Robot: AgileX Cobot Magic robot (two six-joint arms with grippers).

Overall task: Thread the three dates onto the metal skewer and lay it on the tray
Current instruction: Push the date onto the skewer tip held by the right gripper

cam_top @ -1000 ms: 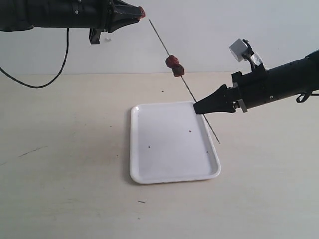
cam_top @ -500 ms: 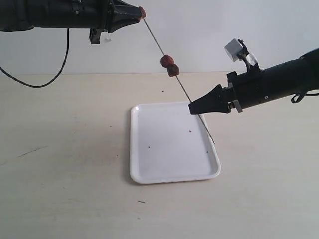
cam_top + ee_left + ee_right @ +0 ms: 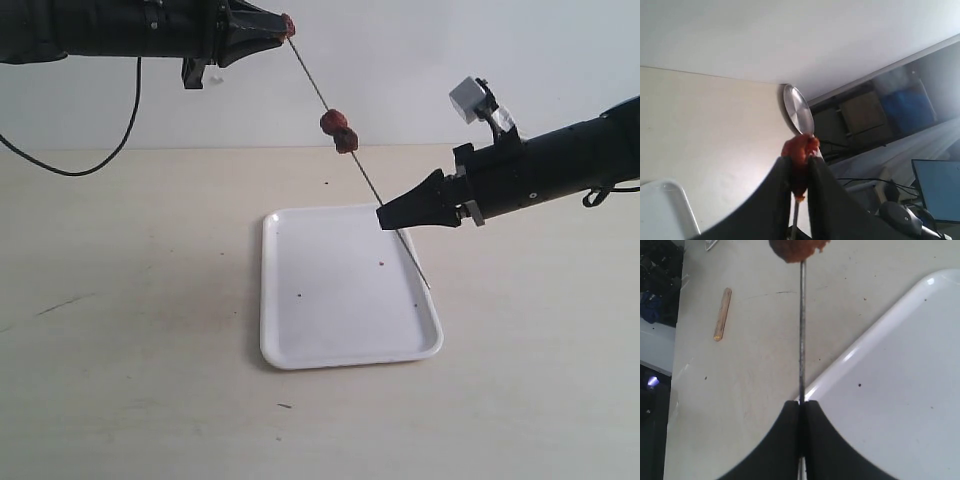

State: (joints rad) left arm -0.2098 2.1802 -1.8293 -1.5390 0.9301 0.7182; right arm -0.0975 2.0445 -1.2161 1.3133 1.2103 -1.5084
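Two dates threaded; pinches skewer in right gripper, nudges tip closer, reaches third date squeezed in left gripper; likely piercing next.

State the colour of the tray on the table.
The tray is white with a few tiny dark specks, seen best in the exterior view.

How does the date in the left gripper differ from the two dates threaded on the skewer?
The wrinkled reddish-brown single date is pinched in the black left gripper at the top end of the thin grey metal skewer; the threaded pair of dates hangs ungripped lower down. It sits alone; the pair touch each other. All share colour and rough size.
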